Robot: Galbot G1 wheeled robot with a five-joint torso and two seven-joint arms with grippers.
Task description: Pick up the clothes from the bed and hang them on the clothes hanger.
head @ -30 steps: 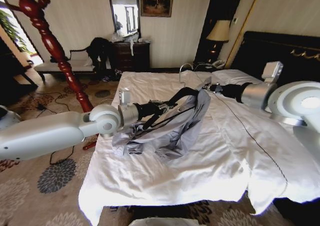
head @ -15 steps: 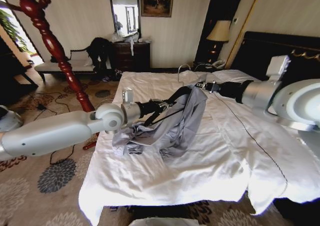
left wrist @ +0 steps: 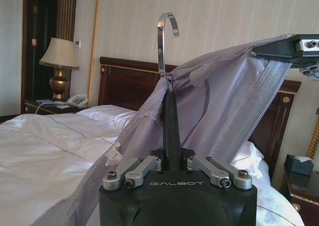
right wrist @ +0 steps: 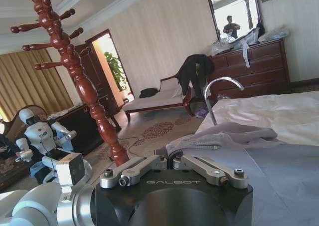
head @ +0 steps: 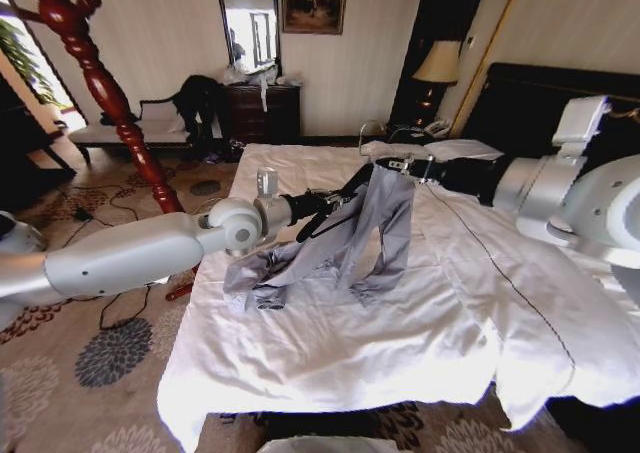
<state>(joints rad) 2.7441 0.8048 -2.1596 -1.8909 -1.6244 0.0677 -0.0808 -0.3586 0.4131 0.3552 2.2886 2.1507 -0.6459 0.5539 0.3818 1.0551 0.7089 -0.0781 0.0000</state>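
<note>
The clothes (head: 375, 223), a grey-blue shirt, hang stretched between both grippers above the white bed (head: 330, 373), and the lower end still lies bunched on the sheet. My left gripper (head: 312, 205) is shut on the black clothes hanger (head: 345, 188), whose silver hook (head: 368, 131) points up. In the left wrist view the hanger's stem (left wrist: 171, 121) stands between the closed fingers (left wrist: 142, 165), and the shirt (left wrist: 219, 101) drapes over one side of it. My right gripper (head: 388, 165) is shut on the shirt's top edge, close beside the hanger. The right wrist view shows that fabric (right wrist: 279, 171) just past my right gripper (right wrist: 169, 161).
A dark-red wooden coat stand (head: 110, 93) rises left of the bed. Behind are a bench with a black garment heap (head: 200, 98), a dresser (head: 262, 111), a lamp (head: 437, 63) and the black headboard (head: 560, 93). Cables (head: 110, 208) lie on the carpet.
My right gripper has risen and shifted left with the shirt, pulling it taut off the sheet. My left gripper has moved slightly at the same height with the hanger.
</note>
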